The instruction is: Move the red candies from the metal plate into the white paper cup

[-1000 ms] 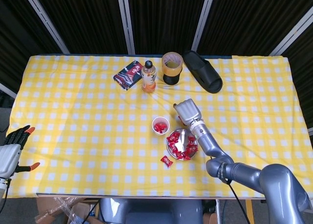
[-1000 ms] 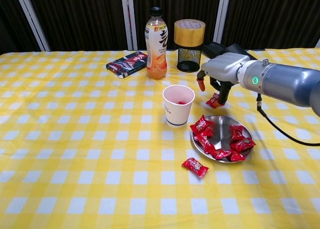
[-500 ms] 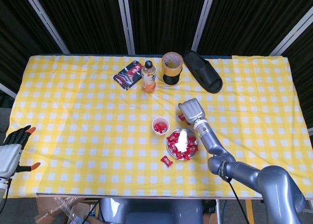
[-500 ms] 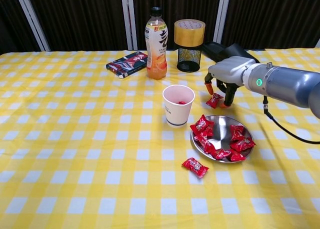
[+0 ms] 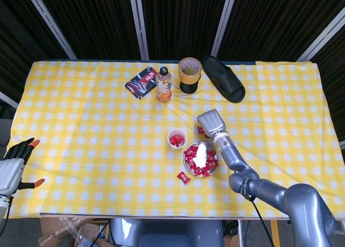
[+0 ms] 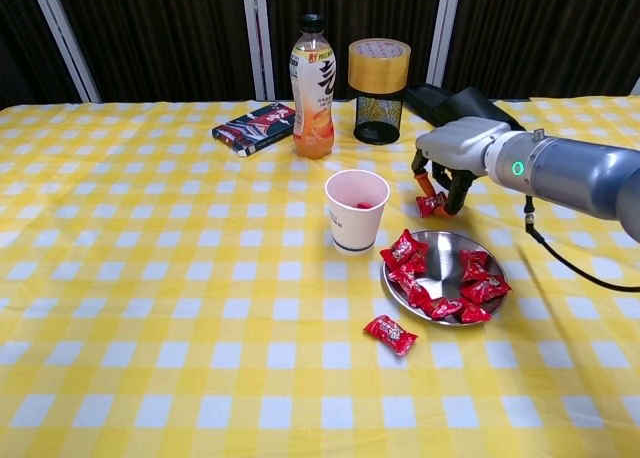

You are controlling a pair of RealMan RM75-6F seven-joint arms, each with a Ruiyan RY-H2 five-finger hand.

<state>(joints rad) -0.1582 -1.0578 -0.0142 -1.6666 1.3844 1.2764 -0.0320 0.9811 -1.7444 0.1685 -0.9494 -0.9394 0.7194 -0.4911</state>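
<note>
Behind the shiny round metal plate, the right hand pinches a crinkly red candy.
Left hand open; white paper cup left of plate.

Head view steeply overhead, whole table; chest view low, near, frontal, same central patch

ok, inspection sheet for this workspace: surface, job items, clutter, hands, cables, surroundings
Surface: table under a yellow-and-white checked cloth.
Job items: metal plate holds several red candies; white paper cup stands upright to its left, red candy inside; stray candy lies on the cloth in front of the plate.
Clutter: orange drink bottle, tape roll on a black mesh holder, red-and-black packet, black slipper.
Hands: right hand behind the plate, fingers pinching a held candy; left hand at the table's left edge, holding nothing.
Cables: black cable hangs from the right arm.
Surroundings: dark curtain with white poles.
</note>
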